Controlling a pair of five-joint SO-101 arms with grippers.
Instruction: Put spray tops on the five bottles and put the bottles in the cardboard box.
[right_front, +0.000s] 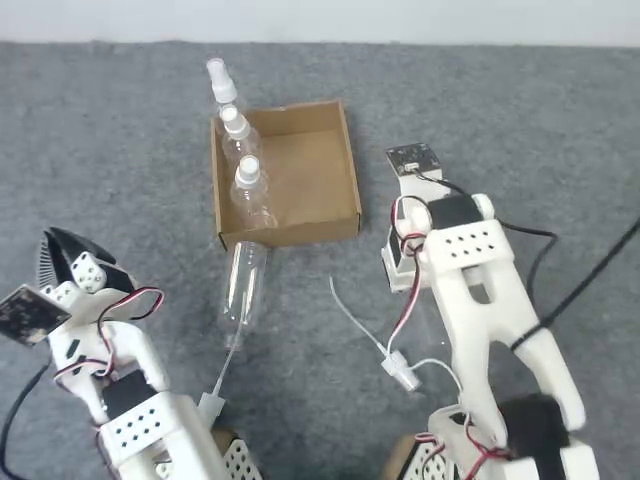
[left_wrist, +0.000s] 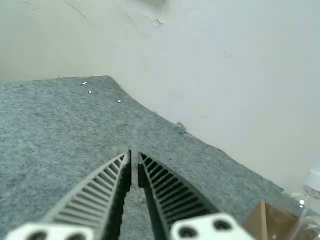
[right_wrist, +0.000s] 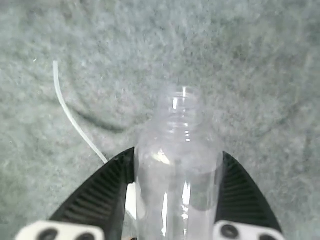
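Right gripper (right_wrist: 177, 154): pinching the open bottle (right_wrist: 182, 120) round its body, bare neck pointing away from the wrist; judged to be held this way so a top can be fed into the mouth. It sits over the carpet (right_front: 120, 130), off the near corner of the cardboard box (right_front: 335, 180) on the right arm's side.
Left gripper (left_wrist: 134, 167): jaws pressed together on nothing, well apart from the box on the left arm's side; looks idle.
Cardboard box: one, open-topped, part of its floor still bare.
Capped bottles: three (right_front: 222, 85) (right_front: 238, 135) (right_front: 252, 195), in a row along the box wall on the left arm's side, tops fitted; judged finished. Packing them against one wall leaves room for the rest.
Lying bottle (right_front: 243, 285): one, on its side just beside the box's near wall; no top on it as far as I can tell.
Loose spray tops: two, each with its tube. One (right_front: 211, 405) lies nearer than the lying bottle, tube aimed toward it; the other (right_front: 402, 372) lies beside the right arm.
Tally: five bottles; five tops, three fitted, two loose.
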